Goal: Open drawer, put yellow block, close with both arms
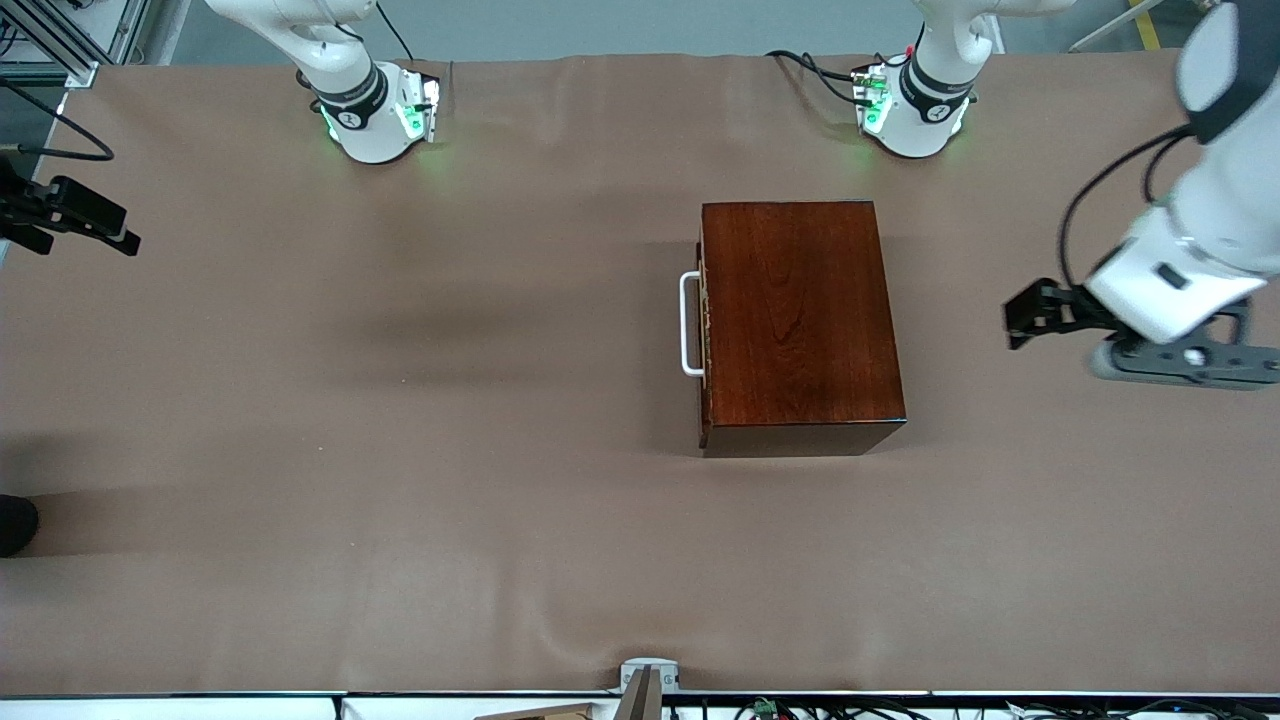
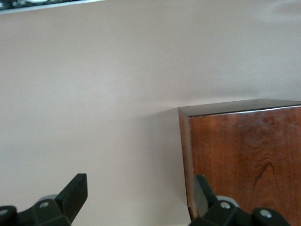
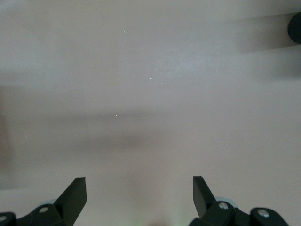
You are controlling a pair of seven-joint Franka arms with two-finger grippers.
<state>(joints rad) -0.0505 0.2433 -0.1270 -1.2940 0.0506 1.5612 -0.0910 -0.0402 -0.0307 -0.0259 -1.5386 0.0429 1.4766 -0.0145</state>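
The dark reddish-brown wooden box (image 1: 795, 310) stands mid-table. Its drawer (image 1: 704, 330) is pushed in, and the white U-shaped handle (image 1: 690, 323) faces the right arm's end of the table. The yellow block is out of view. My left gripper (image 1: 1022, 318) is open and empty, above the table beside the box toward the left arm's end. In the left wrist view the gripper (image 2: 139, 197) has a corner of the box (image 2: 244, 155) by one fingertip (image 2: 203, 190). My right gripper (image 1: 100, 222) is open and empty over the right arm's end of the table. The right wrist view shows the gripper (image 3: 139, 197) above bare cloth.
A brown cloth (image 1: 400, 450) covers the table. A small black round object (image 1: 15, 525) sits at the edge at the right arm's end and also shows in the right wrist view (image 3: 296, 26). A metal clamp (image 1: 648, 675) is on the edge nearest the front camera.
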